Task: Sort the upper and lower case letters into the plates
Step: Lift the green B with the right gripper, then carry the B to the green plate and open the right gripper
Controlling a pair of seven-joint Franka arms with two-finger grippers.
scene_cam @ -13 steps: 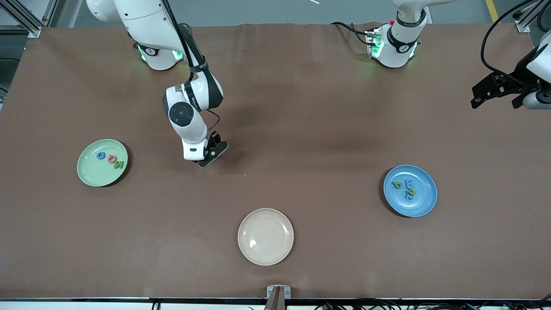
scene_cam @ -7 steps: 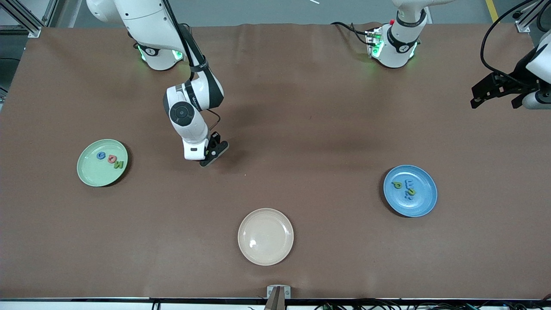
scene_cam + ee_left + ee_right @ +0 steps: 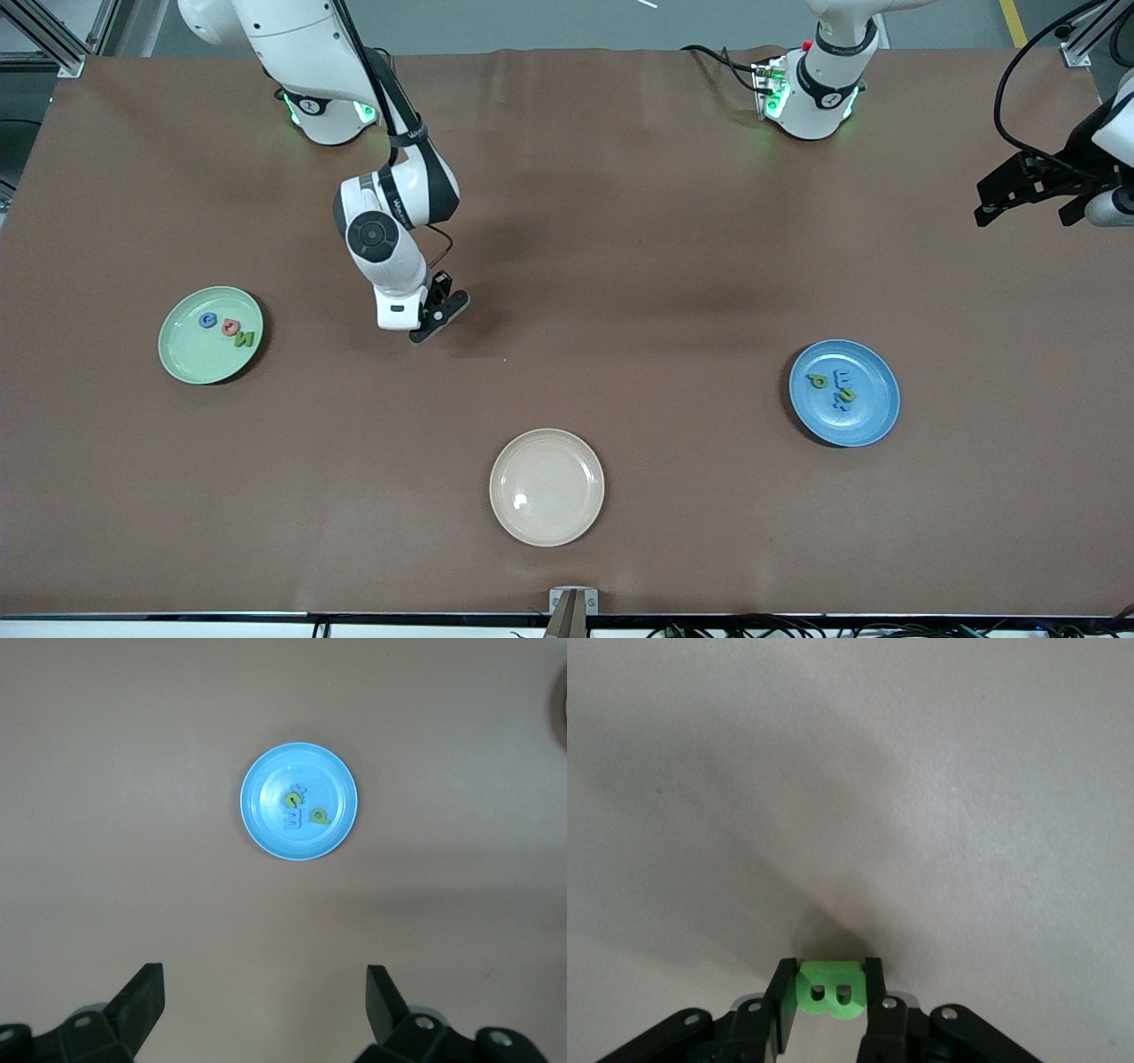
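Pinching a green letter B point(image 3: 829, 994) between its fingers, the right gripper point(image 3: 431, 321) sits low over bare table point(image 3: 620, 266) between the mint plate point(image 3: 182, 359) and the cream plate point(image 3: 547, 518); only the right wrist view reveals the piece, hidden in the front view. The left gripper point(image 3: 1019, 190), fingers spread wide and empty, waits at the left arm's end, looking down on the blue plate point(image 3: 266, 828). Letters on both plates are too small to read surely.
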